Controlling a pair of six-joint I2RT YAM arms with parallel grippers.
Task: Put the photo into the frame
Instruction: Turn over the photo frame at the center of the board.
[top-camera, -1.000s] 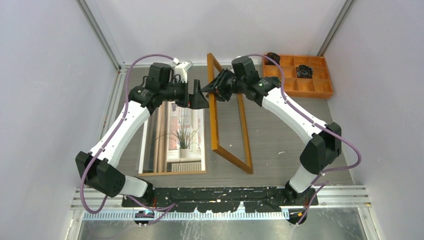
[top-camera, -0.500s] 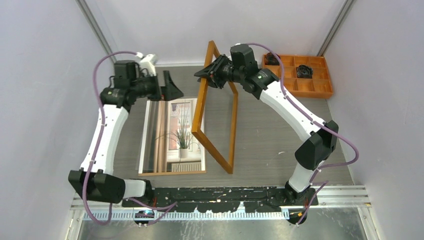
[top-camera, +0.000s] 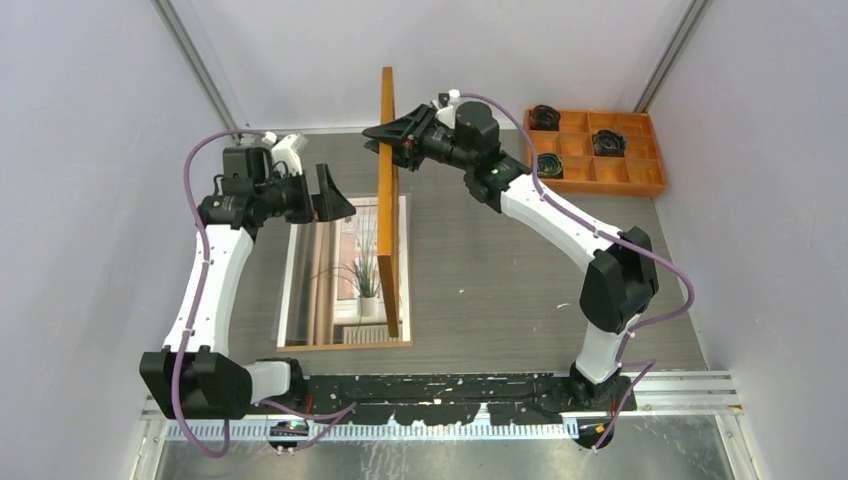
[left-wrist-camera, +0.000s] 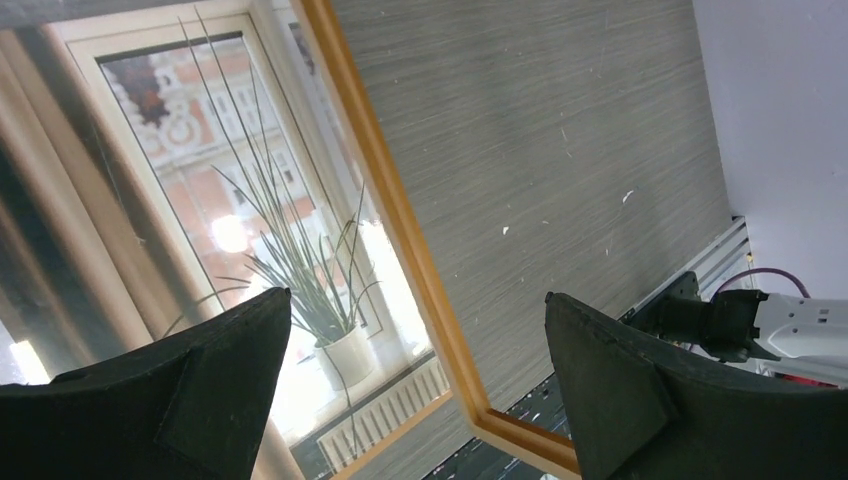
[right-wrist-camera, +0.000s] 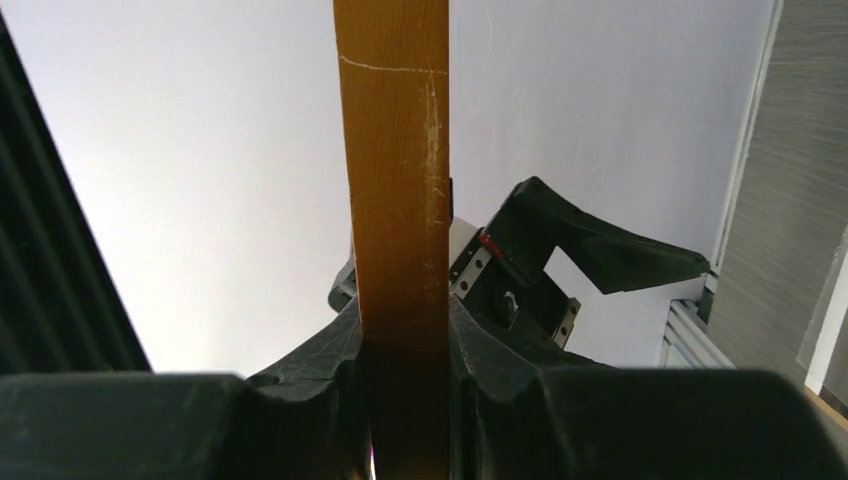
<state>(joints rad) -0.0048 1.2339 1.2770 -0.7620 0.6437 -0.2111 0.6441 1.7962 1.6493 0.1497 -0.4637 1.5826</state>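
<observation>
The photo (top-camera: 345, 265), a potted spiky plant at a window, lies flat on the table left of centre; the left wrist view shows the photo (left-wrist-camera: 240, 220) close up. The orange-brown frame (top-camera: 390, 200) stands on edge, almost vertical, its lower corner down at the photo's right side. My right gripper (top-camera: 387, 133) is shut on the frame's upper rail; in the right wrist view the rail (right-wrist-camera: 395, 150) runs straight up between the pads of that gripper (right-wrist-camera: 402, 335). My left gripper (top-camera: 335, 195) hangs open just left of the frame, holding nothing; its fingers (left-wrist-camera: 210, 390) are clear of the frame.
An orange compartment tray (top-camera: 640, 175) with dark small items sits at the back right. A brown board edge (top-camera: 345, 347) shows under the photo's near side. Grey walls close in on both sides and behind.
My right gripper has swung the frame up and to the left, from leaning on the table to standing on edge over the photo's right side. My left gripper drew back leftward, wide open.
</observation>
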